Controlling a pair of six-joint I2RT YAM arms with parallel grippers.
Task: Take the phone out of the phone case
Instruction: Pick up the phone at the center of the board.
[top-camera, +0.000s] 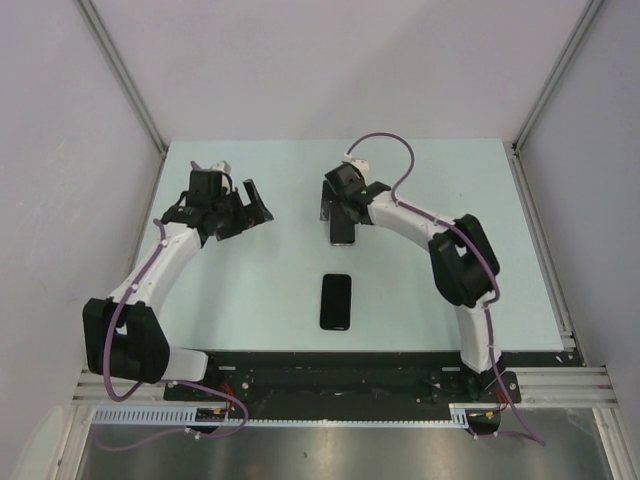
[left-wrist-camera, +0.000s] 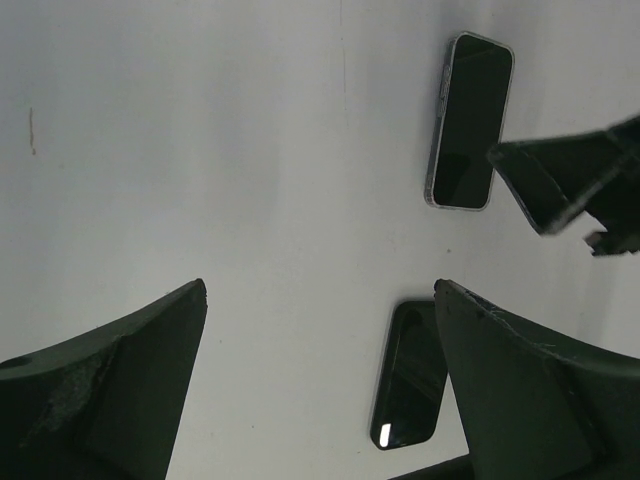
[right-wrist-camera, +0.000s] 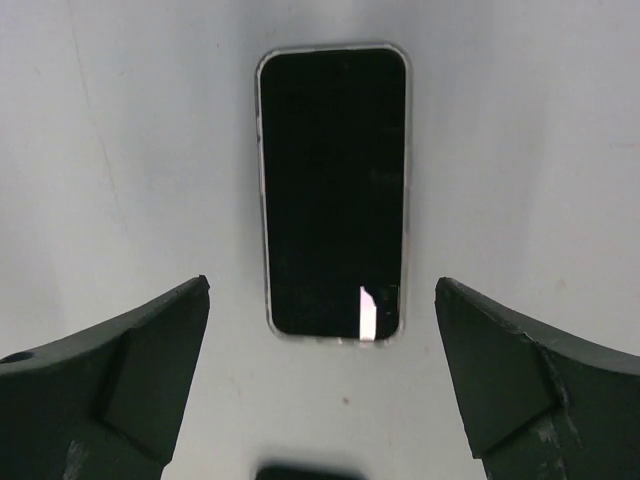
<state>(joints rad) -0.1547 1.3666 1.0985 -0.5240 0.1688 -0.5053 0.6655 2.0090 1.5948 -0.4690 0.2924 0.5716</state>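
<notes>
Looking through the right wrist camera, I see the phone (right-wrist-camera: 335, 190) lying flat and face up on the tabletop (right-wrist-camera: 520, 150). Its dark screen is framed by a thin pale rim, and I cannot tell whether that rim is the case or the phone's own edge. From overhead the phone (top-camera: 343, 236) sits about mid-tabletop, its long side running away from the arm bases. The right jaws stand over it, spread wide apart, one to each side in the wrist view, with nothing clamped between them.

A second dark slab (top-camera: 336, 300) of the same shape lies flat just nearer the bases, apart from the phone and roughly in line with it. It is glossy and all black, and I cannot tell whether it is a phone or a case.

The left jaws are off to the left, well apart from both, also wide open and empty. The left wrist camera takes in both pieces. The right arm (top-camera: 455, 260) curls in from the right and the left arm (top-camera: 165, 255) from the left.
</notes>
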